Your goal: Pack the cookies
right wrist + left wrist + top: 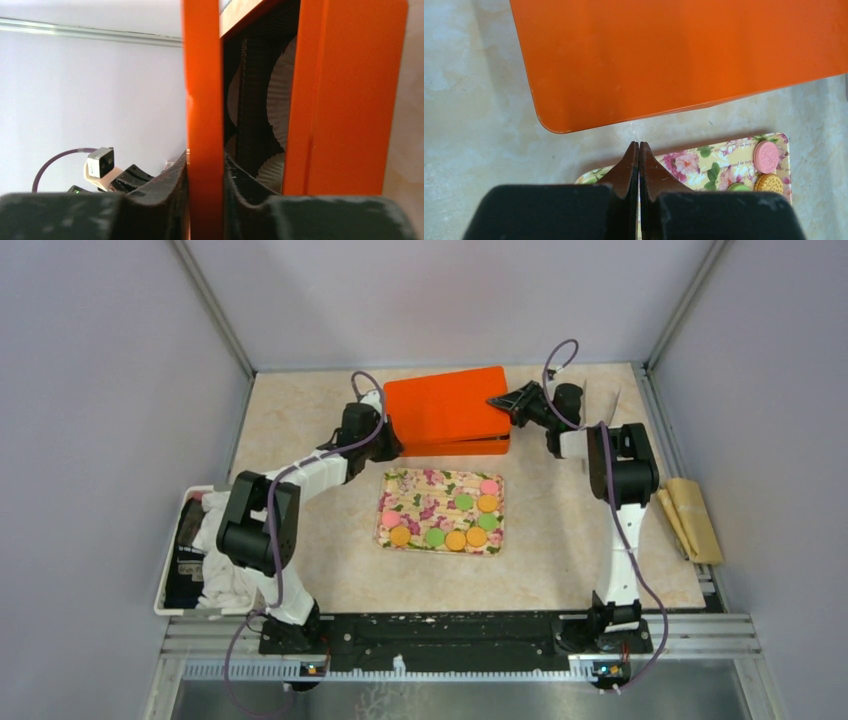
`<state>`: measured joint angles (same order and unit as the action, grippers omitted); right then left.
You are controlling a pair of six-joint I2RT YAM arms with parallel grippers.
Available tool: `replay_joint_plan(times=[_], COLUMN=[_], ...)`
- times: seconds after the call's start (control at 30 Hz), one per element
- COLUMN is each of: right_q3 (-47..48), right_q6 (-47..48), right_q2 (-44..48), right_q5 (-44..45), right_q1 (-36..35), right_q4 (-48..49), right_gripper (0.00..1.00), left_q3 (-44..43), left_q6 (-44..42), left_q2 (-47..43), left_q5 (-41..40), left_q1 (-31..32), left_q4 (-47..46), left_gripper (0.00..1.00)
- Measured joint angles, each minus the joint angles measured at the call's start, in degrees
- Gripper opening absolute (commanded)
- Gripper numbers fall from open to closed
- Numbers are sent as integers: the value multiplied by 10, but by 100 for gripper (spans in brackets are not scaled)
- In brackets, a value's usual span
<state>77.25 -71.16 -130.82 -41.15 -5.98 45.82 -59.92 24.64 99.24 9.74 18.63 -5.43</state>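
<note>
Right end effector (204, 172) pinches the flat orange box lid (202, 90); left end effector (639, 150) is closed, empty, beside it.

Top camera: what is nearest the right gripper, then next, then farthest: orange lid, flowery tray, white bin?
1. orange lid, pinched in the right gripper, at the back.
2. flowery tray, mid-table.
3. white bin, far left edge.
</note>
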Motion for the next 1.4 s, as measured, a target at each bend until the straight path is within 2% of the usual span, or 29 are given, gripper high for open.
replay_joint_plan(times=[0.33, 0.57, 0.73, 0.97, 1.13, 1.27, 1.4], right_q3=[0, 0, 0, 0, -10, -22, -34], right_q6=[26, 31, 31, 32, 35, 48, 63], right_q2=[0, 0, 0, 0, 4, 16, 34], right_q5=[5, 5, 5, 5, 5, 8, 12], right_q1=[10, 11, 13, 13, 16, 21, 26], right_q4=[-18, -21, -23, -24, -23, -37, -58], right_gripper=[28, 27, 26, 26, 26, 29, 39], left_q3=[-1, -2, -45, -134, -144, -146, -146], left_q6=[1, 12, 18, 25, 42, 47, 55], left_q2=[14, -10, -11, 76, 138, 141, 146], left_q5=[19, 24, 22, 26, 35, 37, 42], left_q1=[6, 15, 15, 15, 17, 19, 21], left_q4=[-7, -15, -14, -40, -57, -58, -66], left_gripper=[0, 0, 0, 0, 0, 0, 0])
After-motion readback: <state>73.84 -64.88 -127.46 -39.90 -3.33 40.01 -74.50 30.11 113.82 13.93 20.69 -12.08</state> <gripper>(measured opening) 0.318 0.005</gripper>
